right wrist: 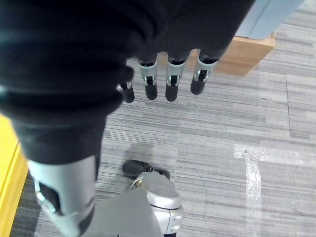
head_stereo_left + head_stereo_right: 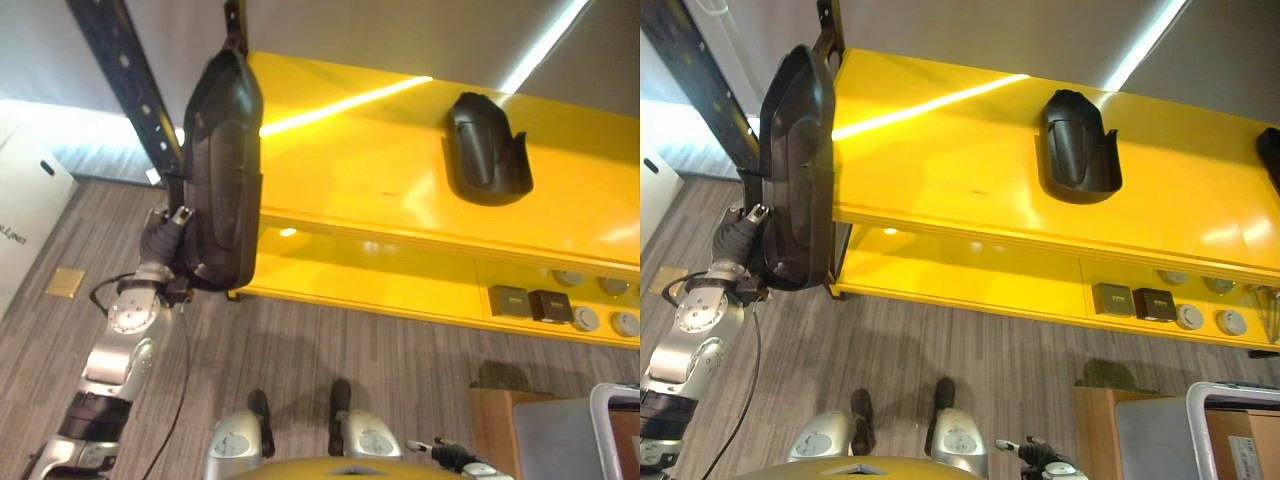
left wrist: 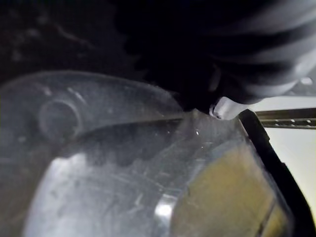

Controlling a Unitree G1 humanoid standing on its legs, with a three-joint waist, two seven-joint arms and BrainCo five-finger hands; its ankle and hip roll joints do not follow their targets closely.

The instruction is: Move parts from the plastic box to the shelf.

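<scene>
Right hand (image 1: 168,79) low at the side, fingers hanging relaxed, empty. Left hand (image 2: 160,238) raised against the long black part (image 2: 220,170); fingers mostly behind it, grip closed on it. Part upright at the left end of the yellow shelf (image 2: 400,190), not yet set down. Advice: clear the edge, lower flat, well apart from the second black part (image 2: 487,150).

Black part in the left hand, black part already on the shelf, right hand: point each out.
Held black part (image 2: 222,170): left eye view, middle of its shell.
Shelved black part (image 2: 487,150): left eye view, its centre.
Right hand (image 1: 170,79): right wrist view, a finger.
</scene>
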